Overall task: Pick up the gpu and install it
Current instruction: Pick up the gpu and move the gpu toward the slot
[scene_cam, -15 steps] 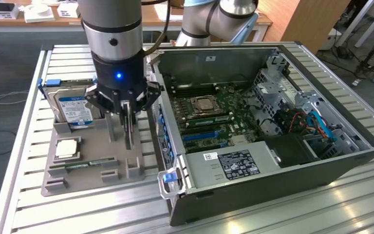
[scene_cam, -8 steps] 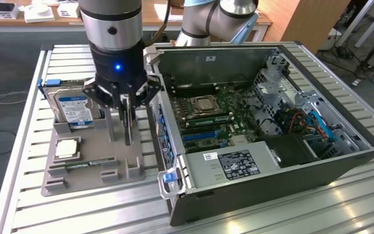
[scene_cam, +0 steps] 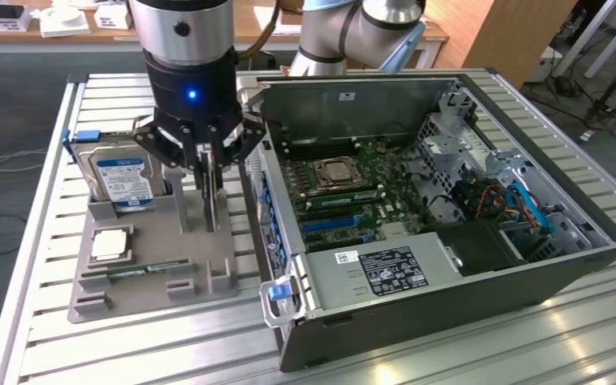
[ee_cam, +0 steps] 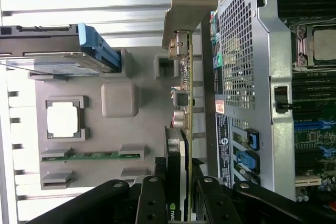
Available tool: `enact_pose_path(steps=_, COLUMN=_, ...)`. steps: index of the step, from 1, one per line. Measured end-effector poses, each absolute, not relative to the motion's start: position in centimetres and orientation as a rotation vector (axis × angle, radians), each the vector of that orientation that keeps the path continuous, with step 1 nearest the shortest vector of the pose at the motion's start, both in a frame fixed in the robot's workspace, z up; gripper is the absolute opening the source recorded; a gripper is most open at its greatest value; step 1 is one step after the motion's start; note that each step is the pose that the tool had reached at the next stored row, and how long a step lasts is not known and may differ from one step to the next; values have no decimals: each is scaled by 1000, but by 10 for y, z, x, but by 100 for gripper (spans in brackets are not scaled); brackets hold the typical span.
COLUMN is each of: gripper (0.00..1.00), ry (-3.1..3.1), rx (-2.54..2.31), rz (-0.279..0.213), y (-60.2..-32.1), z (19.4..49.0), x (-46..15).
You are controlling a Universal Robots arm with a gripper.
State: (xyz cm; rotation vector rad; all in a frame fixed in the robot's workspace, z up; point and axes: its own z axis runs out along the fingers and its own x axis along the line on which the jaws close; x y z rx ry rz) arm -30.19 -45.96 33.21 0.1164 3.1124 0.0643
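Black fingers (ee_cam: 152, 203) grip gpu (ee_cam: 176, 161), edge-on, upright

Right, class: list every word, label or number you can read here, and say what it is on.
"nvi": sideways and cut off at the frame edge, on the gpu.
Blue-white label on the hard drive: too small to read.
Black label on the power supply: too small to read.
Stickers on the computer case rear panel: blurred.

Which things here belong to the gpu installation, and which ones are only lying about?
For the job: gpu, gripper closed on it, open computer case, motherboard.
Lying about: hard drive, CPU, RAM stick, grey holder.
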Motion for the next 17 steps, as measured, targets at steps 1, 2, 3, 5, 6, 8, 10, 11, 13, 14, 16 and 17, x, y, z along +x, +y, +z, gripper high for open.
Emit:
enact_pose_path(steps=1, gripper=28, ry=3112, rx=116, rz=64, y=-460, z=335, x=-302)
enact_pose_path(steps=2, gripper=28, ry=3112, rx=116, rz=64, y=-460, z=338, x=-302)
enact_pose_path(steps=3, gripper=28, ry=3112, rx=116, rz=64, y=-460, z=340, x=-302)
enact_pose_path(steps=5, gripper=28, ry=3112, rx=117, rz=64, y=-460, z=347, x=-302)
enact_pose_path(steps=6, gripper=28, ry=3112, rx=116, rz=64, y=-460, z=351, x=-302)
enact_pose_path(steps=8, gripper=28, ry=3112, rx=117, rz=64, y=-460, z=360, x=-302)
enact_pose_path(steps=10, gripper=28, ry=3112, rx=116, rz=64, y=-460, z=368, x=-302)
enact_pose_path(steps=11, gripper=28, ry=3112, rx=116, rz=64, y=-460, z=372, x=-302)
enact_pose_path(steps=13, gripper=28, ry=3112, rx=116, rz=64, y=-460, z=379, x=-302)
enact_pose_path(steps=14, gripper=28, ry=3112, rx=117, rz=64, y=-460, z=383, x=-302)
enact_pose_path(steps=16, gripper=28, ry=3112, rx=116, rz=64, y=-460, z=390, x=-302)
enact_pose_path(steps=17, gripper=28, ry=3112, rx=116, rz=64, y=-460, z=394, x=-302)
